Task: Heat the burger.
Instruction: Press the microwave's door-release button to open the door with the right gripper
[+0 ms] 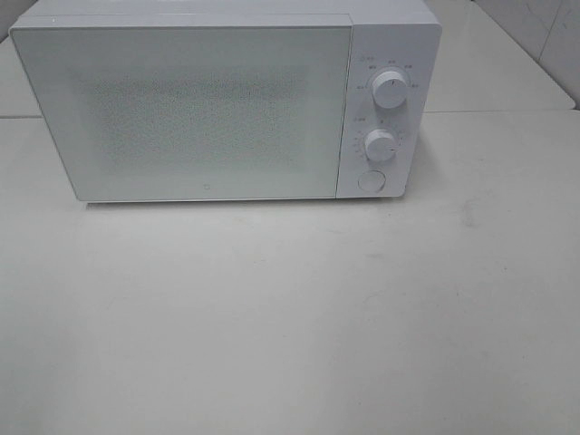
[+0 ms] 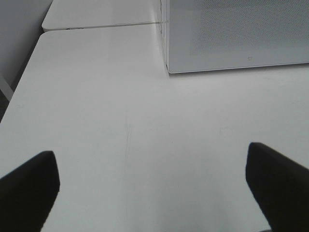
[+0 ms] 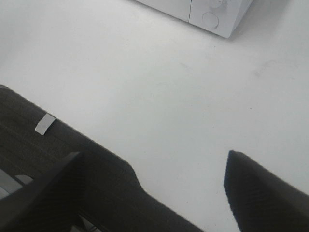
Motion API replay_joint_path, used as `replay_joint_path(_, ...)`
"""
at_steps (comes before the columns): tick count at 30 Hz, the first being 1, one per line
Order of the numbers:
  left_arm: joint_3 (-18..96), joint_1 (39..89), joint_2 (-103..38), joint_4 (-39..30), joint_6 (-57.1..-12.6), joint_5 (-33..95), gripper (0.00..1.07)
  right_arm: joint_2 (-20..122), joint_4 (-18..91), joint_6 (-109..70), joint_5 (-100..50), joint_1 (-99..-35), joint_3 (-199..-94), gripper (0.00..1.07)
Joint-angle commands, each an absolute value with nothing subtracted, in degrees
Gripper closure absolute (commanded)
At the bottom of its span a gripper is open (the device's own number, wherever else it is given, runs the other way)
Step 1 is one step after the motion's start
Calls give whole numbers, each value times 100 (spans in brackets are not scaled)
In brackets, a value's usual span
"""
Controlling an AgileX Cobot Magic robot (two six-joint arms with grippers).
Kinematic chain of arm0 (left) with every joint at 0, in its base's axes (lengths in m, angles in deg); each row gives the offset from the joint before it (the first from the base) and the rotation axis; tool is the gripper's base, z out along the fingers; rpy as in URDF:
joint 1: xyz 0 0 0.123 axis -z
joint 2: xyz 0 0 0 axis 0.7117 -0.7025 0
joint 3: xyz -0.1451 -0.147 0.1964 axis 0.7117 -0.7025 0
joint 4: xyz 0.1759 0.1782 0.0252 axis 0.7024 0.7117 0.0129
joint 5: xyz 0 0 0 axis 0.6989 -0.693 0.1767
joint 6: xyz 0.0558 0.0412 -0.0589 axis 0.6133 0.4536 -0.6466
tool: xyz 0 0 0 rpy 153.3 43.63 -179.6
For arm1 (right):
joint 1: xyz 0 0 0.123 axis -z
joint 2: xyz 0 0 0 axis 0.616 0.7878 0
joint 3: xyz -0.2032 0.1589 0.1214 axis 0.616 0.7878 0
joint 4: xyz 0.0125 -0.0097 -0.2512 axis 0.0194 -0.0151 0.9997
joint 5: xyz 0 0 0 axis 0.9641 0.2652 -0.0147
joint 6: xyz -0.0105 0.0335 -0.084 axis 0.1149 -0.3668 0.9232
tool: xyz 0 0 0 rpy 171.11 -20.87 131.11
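Observation:
The burger is out of view in every frame. A white microwave [image 1: 199, 109] stands at the back of the white table [image 1: 290, 317] with its door closed. Neither arm appears in the exterior high view. In the left wrist view my left gripper [image 2: 154, 188] is open above bare tabletop, black fingers [image 2: 29, 188] wide apart, with the microwave's left front corner [image 2: 231, 34] ahead. My right gripper [image 3: 149, 193] is open too and holds nothing. It hovers near the table's edge, and the microwave's control panel [image 3: 207, 12] lies far ahead.
The microwave's right panel carries two round knobs [image 1: 390, 89] [image 1: 381, 145] and a round button [image 1: 372, 180]. A dark surface [image 3: 96, 159] runs along the table edge below my right gripper. A second table [image 2: 96, 14] adjoins behind the microwave.

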State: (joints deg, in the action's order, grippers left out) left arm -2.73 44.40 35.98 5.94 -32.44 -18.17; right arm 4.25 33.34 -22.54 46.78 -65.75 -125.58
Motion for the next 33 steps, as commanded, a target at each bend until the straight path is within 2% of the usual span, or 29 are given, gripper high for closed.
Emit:
replay_joint_path(1, -285, 4429, 3730, 554, -3250, -1766, 3, -200, 3345, -2219, 4764, -6535, -12283, 31)
replay_joint_path(10, -285, 4429, 3730, 554, -3250, -1766, 3, -1019, 3351, -2637, 4839, -6501, -11543, 31)
replay_joint_path(18, -285, 4429, 3730, 554, -3250, -1766, 3, -1426, 3466, -2695, 4776, -5624, -11085, 31)
replay_joint_path(20, -285, 4429, 3730, 554, -3250, -1766, 3, -1690, 3477, -2695, 4581, -5200, -11056, 31)
replay_joint_path(33, -285, 4429, 3725, 554, -3250, -1766, 3, -1913, 3660, -2695, 3870, -4530, -10839, 31)
